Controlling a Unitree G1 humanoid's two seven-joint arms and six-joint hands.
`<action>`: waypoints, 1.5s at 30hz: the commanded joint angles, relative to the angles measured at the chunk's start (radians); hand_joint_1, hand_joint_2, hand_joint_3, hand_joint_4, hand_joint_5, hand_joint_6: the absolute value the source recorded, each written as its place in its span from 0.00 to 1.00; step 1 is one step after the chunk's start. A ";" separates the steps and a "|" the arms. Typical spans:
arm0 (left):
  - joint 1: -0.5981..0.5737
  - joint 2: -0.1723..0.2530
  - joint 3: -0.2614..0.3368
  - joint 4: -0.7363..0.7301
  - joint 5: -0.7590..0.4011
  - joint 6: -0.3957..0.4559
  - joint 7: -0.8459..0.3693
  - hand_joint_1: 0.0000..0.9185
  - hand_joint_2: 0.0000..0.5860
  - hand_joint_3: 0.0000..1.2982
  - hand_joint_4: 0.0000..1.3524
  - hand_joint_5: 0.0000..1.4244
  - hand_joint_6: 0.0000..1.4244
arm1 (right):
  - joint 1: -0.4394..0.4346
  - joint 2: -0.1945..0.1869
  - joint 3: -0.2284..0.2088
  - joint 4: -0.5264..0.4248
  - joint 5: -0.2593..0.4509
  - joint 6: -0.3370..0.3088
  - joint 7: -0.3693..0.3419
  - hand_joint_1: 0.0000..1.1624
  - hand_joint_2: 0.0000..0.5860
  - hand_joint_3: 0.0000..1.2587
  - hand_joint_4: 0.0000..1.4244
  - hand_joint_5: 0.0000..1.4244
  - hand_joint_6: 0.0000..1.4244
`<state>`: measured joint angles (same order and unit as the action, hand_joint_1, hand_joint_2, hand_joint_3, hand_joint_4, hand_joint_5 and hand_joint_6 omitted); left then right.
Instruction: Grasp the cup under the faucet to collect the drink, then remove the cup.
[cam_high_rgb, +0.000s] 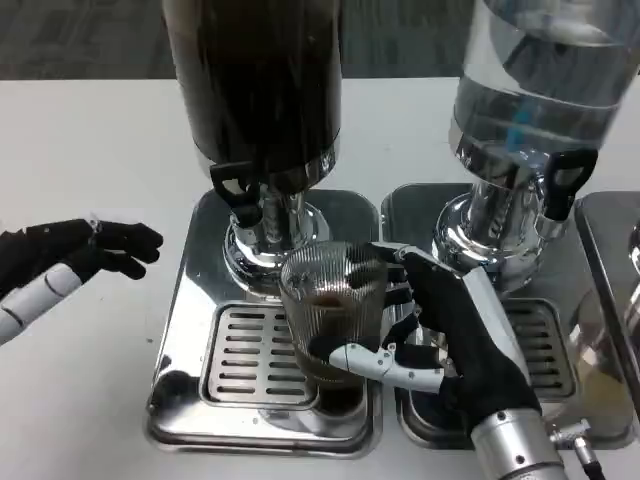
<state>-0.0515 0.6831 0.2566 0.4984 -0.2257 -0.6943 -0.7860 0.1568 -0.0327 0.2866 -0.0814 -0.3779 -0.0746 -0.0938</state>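
Observation:
A ribbed clear cup (332, 308) with some dark drink in its bottom stands over the drip grate (245, 355) of the left dispenser. It sits just below and right of the black-handled faucet (238, 192) of the dark drink tank (255, 80). My right hand (450, 330) wraps the cup from its right side, thumb across the front low down, fingers behind. My left hand (75, 255) hovers over the table at the far left, holding nothing, its fingers stretched toward the dispenser.
A second dispenser with a clear water tank (545, 80) and its own black tap (565, 185) stands at the right on a steel tray (560, 320). Another steel tray edge (615, 260) shows at the far right. White table (90, 150) lies to the left.

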 joint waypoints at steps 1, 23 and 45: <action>-0.012 0.012 -0.005 0.011 -0.001 -0.003 -0.011 0.00 0.33 0.31 0.28 0.29 0.24 | -0.005 0.010 -0.005 -0.019 0.019 -0.048 -0.017 0.72 0.47 0.33 0.33 0.47 0.63; 0.005 0.008 -0.006 -0.025 -0.012 -0.019 -0.030 0.00 0.33 0.31 0.28 0.30 0.24 | 0.071 0.017 -0.027 -0.101 0.052 -0.089 -0.027 0.70 0.47 0.34 0.34 0.50 0.67; 0.026 0.005 -0.008 -0.064 -0.020 -0.025 -0.046 0.00 0.32 0.31 0.28 0.31 0.25 | 0.096 0.019 -0.031 -0.135 0.074 -0.100 -0.027 0.68 0.49 0.35 0.34 0.50 0.68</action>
<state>-0.0433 0.6831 0.2562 0.4553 -0.2321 -0.7002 -0.8161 0.2475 -0.0271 0.2580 -0.1701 -0.3231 -0.1173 -0.1067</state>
